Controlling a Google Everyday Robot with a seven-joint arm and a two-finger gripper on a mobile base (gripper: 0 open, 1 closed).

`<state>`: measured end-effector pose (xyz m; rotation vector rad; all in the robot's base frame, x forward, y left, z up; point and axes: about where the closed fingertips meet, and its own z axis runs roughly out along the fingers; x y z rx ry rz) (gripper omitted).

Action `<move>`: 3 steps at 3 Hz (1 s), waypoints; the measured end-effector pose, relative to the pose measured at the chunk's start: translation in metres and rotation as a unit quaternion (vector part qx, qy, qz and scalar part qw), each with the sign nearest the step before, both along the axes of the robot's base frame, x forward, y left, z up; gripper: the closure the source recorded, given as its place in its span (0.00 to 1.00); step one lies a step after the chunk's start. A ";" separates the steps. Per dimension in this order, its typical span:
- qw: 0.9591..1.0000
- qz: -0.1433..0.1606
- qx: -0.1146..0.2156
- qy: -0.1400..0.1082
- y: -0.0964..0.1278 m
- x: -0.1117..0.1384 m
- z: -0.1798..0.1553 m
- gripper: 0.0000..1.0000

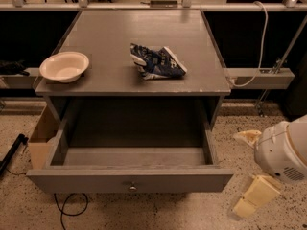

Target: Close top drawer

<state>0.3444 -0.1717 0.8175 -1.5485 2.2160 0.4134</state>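
Note:
The top drawer (129, 178) is pulled far out of the grey cabinet (134, 42), and its deep grey box shows nothing inside. A small round metal knob (132, 187) sits at the centre of its flat front panel. My gripper (250, 169) hangs low at the right, just beyond the drawer's right front corner and apart from it. Its cream fingers (255, 196) are spread open with nothing between them, below the white rounded wrist (283, 152).
On the cabinet top lie a white bowl (64, 66) at the left and a crumpled blue chip bag (156, 61) in the middle. A cardboard box (41, 138) stands on the floor left of the drawer. A black cable (67, 207) loops under the drawer front.

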 end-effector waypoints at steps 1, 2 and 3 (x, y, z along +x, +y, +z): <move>1.000 -0.003 0.000 0.002 0.009 0.004 -0.012 0.14; 1.000 -0.005 0.005 0.010 0.019 0.001 -0.029 0.45; 1.000 0.002 0.002 0.022 0.032 -0.002 -0.049 0.76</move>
